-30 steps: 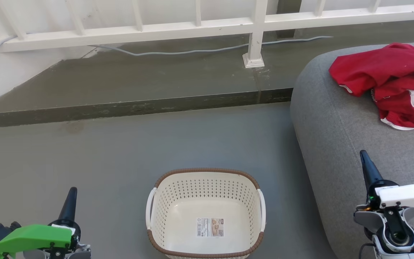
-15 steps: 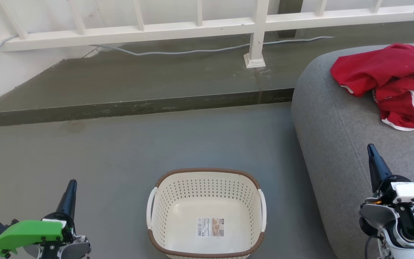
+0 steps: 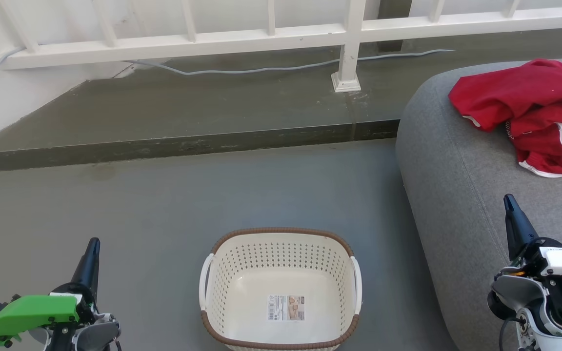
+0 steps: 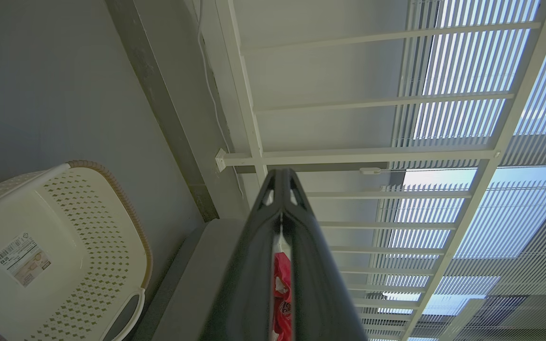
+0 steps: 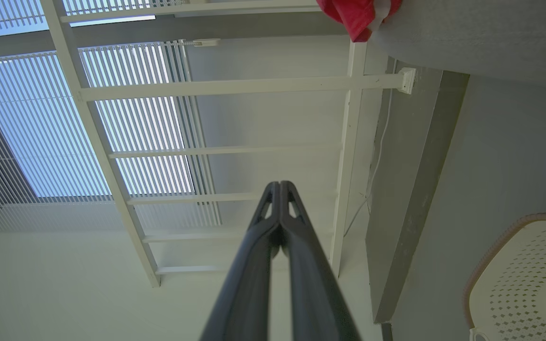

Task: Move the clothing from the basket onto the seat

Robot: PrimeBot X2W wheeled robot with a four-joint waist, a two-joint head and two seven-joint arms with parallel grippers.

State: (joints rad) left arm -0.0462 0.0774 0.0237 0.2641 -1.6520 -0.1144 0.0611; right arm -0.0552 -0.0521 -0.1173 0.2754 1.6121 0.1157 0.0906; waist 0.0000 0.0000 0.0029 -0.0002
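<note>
Over the last second very little changes, and what does is the arms. The left gripper (image 3: 93,242), out to the left of the basket (image 3: 281,230), has eased a touch further away from it, its tip creeping slightly forward. The basket itself has not budged on the floor (image 3: 164,204). It stands empty, the label sticker (image 3: 286,307) bare on its bottom. To the right of the basket, the right gripper (image 3: 507,199) has drifted a little further out, by the near end of the seat (image 3: 456,170). I can't tell whether it hangs over the cushion or just beside it. The clothing (image 3: 530,97) lies as it did, a crumpled red heap with white trim, well to the right of the basket and beyond it, on top of the seat and clear of both grippers.

To my eye the job looks done. Nothing is left in the basket to fetch, and the arms seem to be settling back rather than lining up another reach. I can't pick the heap apart into separate garments.

The left gripper's two dark fingers are pressed together, tips meeting, with nothing held or touched. The right gripper's fingers are closed tip to tip as well, and they too are empty.
</note>
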